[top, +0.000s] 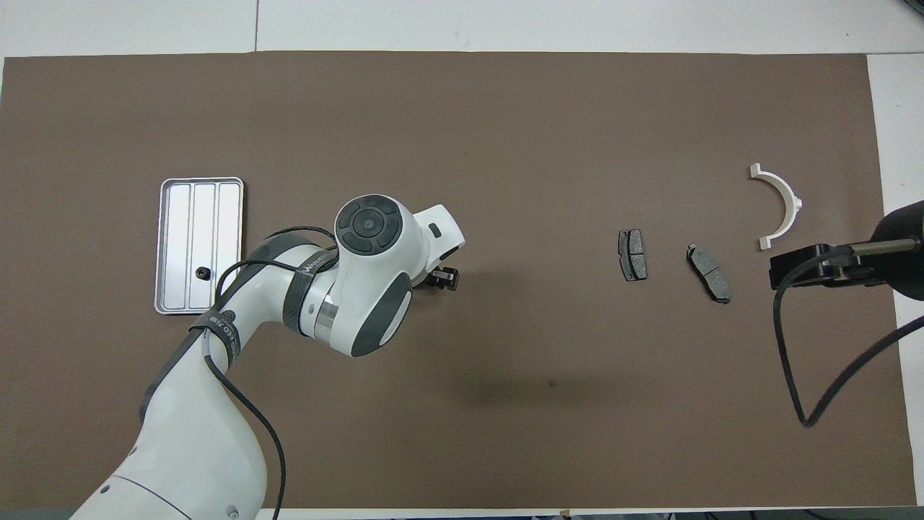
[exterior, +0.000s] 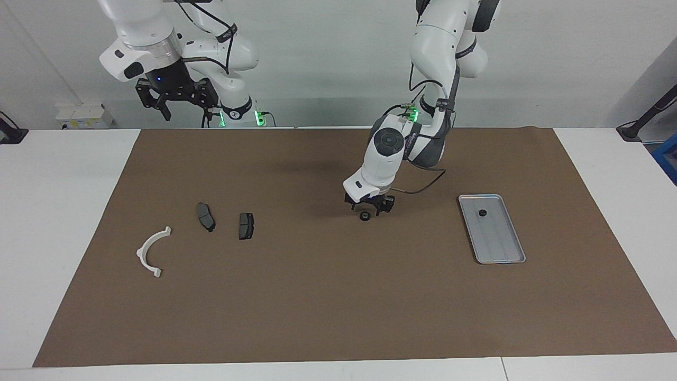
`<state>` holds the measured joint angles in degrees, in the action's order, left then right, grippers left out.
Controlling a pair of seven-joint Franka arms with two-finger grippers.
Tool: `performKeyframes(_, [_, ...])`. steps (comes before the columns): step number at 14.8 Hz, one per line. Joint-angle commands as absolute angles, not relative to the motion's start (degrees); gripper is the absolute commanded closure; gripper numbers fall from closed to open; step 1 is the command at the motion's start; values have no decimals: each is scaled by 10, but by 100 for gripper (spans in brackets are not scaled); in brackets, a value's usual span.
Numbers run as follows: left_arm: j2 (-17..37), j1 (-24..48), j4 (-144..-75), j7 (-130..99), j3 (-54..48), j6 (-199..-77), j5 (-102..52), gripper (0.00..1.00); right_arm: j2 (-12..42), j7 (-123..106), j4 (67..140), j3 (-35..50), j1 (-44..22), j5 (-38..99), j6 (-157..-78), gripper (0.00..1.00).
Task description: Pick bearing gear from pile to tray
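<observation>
A small black bearing gear [exterior: 364,216] lies on the brown mat near the middle of the table. My left gripper [exterior: 368,207] hangs low right above it, open, with its fingertips on either side of the gear and the gear not lifted. From overhead the left wrist hides the gear, and only one fingertip [top: 442,277] shows. The silver tray [exterior: 500,248] lies toward the left arm's end and holds one small black round piece [exterior: 482,213]. What is left of the pile lies toward the right arm's end: two dark brake pads [exterior: 246,225] [exterior: 206,216] and a white half-ring bracket [exterior: 150,253]. My right gripper [exterior: 184,108] waits open, raised by its base.
The brown mat [exterior: 338,317] covers most of the white table. A cable [top: 808,375] loops from the right arm over the mat's end. Between the gear and the brake pads [top: 632,254] the mat is bare.
</observation>
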<state>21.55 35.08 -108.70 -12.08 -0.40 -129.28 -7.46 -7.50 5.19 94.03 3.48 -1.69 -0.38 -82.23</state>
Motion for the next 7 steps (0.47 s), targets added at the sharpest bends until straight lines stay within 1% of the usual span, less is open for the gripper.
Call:
performKeyframes(1, [196,358,-1111,-127,4,-1318,-63,16,-71,60,932,33,-17,13,-814,0])
performKeyframes(4, [195,355,-1123,-127,4,-1336,-63,21,-71,57,939,33,-19,13,-830,0])
performKeyframes(7, [195,356,-1125,-127,4,-1339,-63,21,-70,59,942,32,-21,13,-886,0])
